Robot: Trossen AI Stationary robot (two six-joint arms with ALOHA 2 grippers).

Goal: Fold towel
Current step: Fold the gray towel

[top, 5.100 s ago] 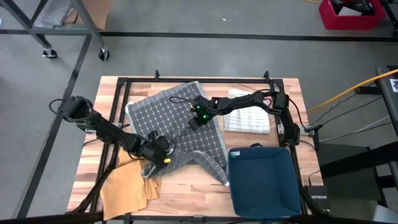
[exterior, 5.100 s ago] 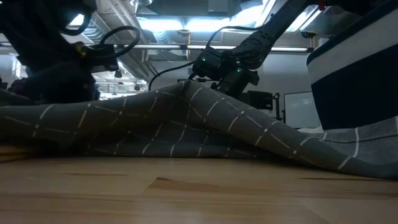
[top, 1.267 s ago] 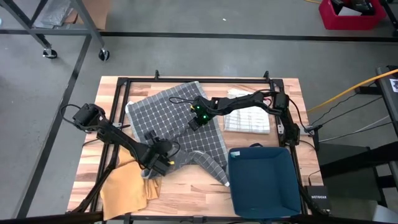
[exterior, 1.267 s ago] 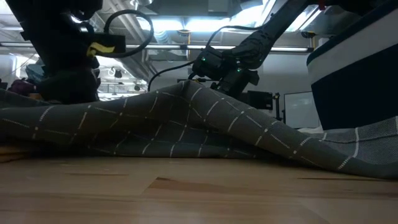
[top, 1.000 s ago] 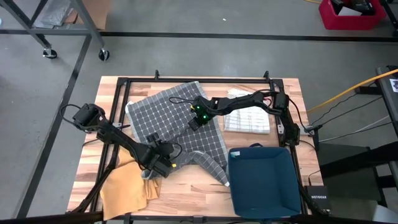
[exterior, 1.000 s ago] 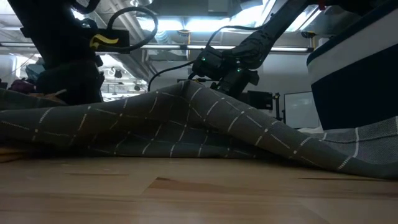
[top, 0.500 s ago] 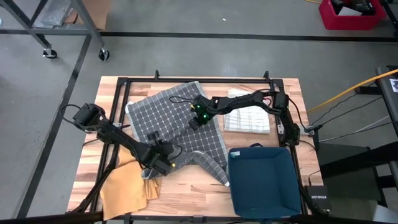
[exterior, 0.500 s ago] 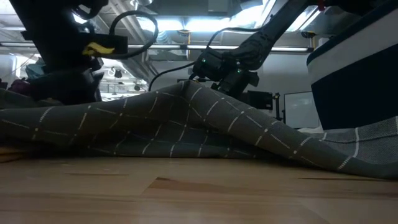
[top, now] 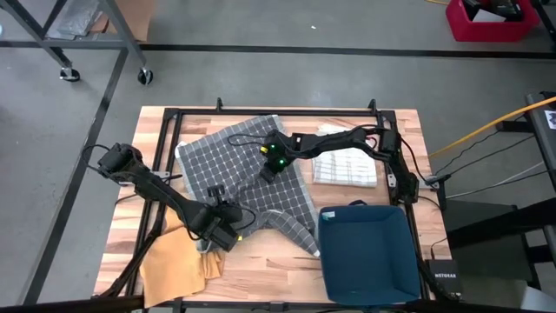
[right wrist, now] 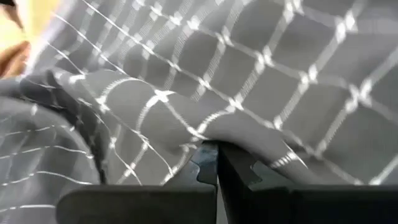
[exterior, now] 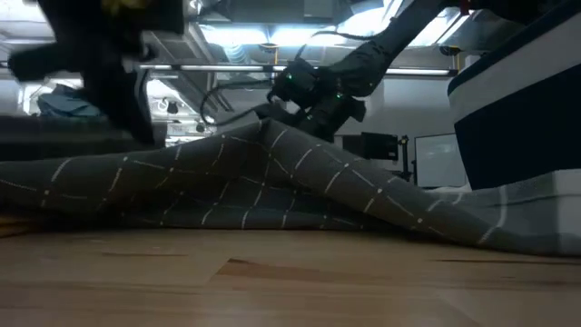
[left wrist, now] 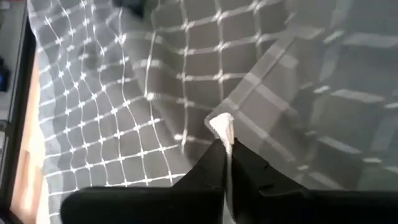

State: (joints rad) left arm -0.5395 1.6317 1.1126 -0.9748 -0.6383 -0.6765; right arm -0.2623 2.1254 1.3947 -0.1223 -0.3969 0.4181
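— Where is the towel?

— The grey checked towel (top: 248,174) lies spread and rumpled over the middle of the wooden counter (top: 287,276), one corner reaching toward the far left and a tail trailing toward the near right, just beside the blue bin (top: 367,252).

— Who has hold of it?

— Both arms. The left gripper (top: 219,228) sits at the towel's near-left edge; in its wrist view its fingers (left wrist: 211,165) are pressed together on a thin pale fold of the cloth. The right gripper (top: 272,162) is over the towel's middle, and its fingers (right wrist: 205,163) are closed on a raised ridge of fabric.

— Does the cloth look lifted?

— In the low view it rises to a peak under the right gripper (exterior: 304,102) and slopes down on both sides.

— What else is on the counter?

— A tan cloth (top: 174,265) at the near left, partly under the towel's edge, and a folded white towel (top: 346,170) to the right of the grey one, far of the bin.
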